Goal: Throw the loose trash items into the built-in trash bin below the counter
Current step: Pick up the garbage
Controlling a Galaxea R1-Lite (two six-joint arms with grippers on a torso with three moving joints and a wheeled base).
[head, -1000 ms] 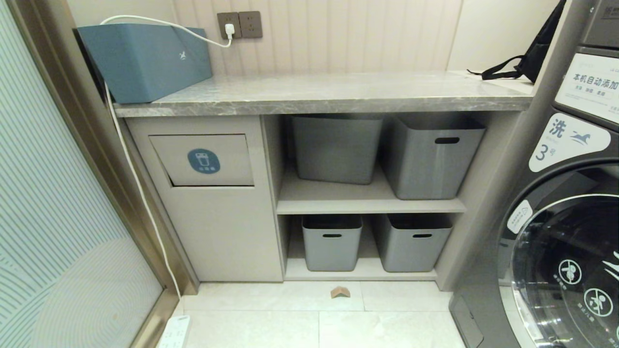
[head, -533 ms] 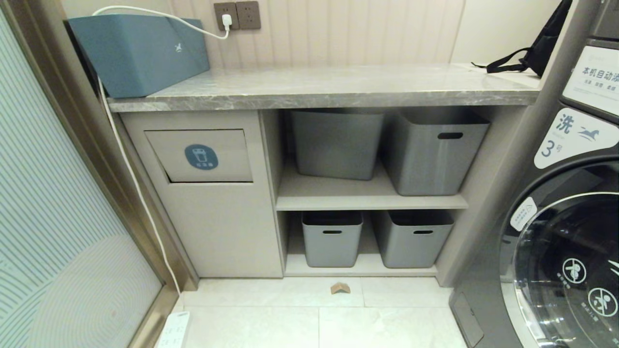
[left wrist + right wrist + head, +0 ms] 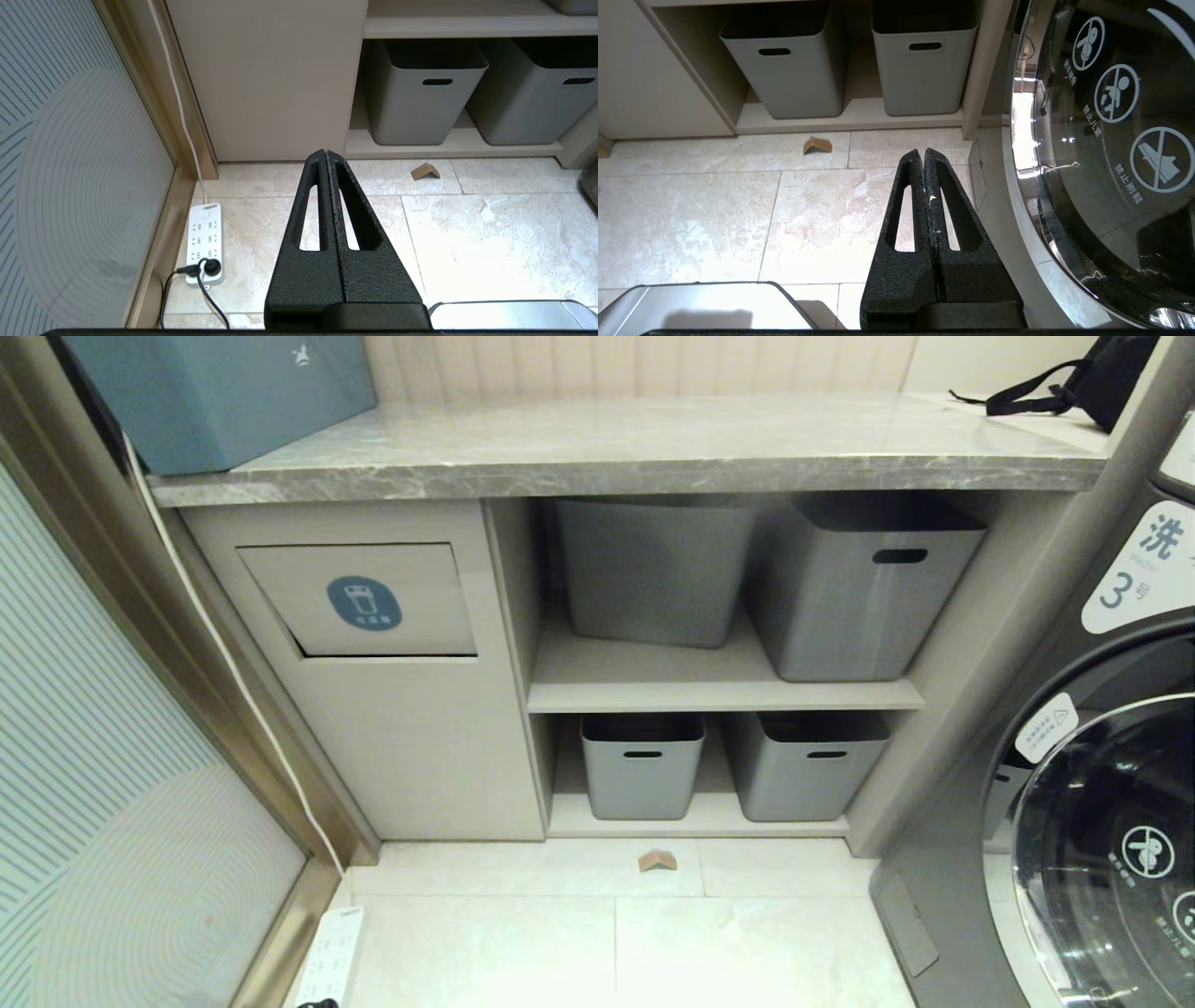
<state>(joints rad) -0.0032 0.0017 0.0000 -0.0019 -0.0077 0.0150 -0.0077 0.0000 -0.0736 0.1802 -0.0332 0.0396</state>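
A small folded tan cardboard piece (image 3: 657, 861) lies on the pale floor tiles just in front of the lower shelf; it also shows in the left wrist view (image 3: 425, 171) and the right wrist view (image 3: 817, 145). The built-in trash bin (image 3: 362, 602) is a beige flap with a round blue sticker, set under the grey marble counter (image 3: 616, 476) at the left. My left gripper (image 3: 325, 154) hangs shut and empty above the floor, short of the cardboard. My right gripper (image 3: 923, 153) is shut too, holding nothing, near the washer. Neither arm shows in the head view.
Grey tubs (image 3: 840, 579) sit on two shelves right of the bin. A washing machine (image 3: 1102, 784) stands at the right, a glass door (image 3: 112, 803) at the left. A white power strip (image 3: 204, 242) with a cable lies on the floor. A blue box (image 3: 224, 392) and black straps (image 3: 1036, 392) rest on the counter.
The whole head view has shifted upward in the picture as the camera tilted down, showing more floor. Nothing in the scene itself has moved.
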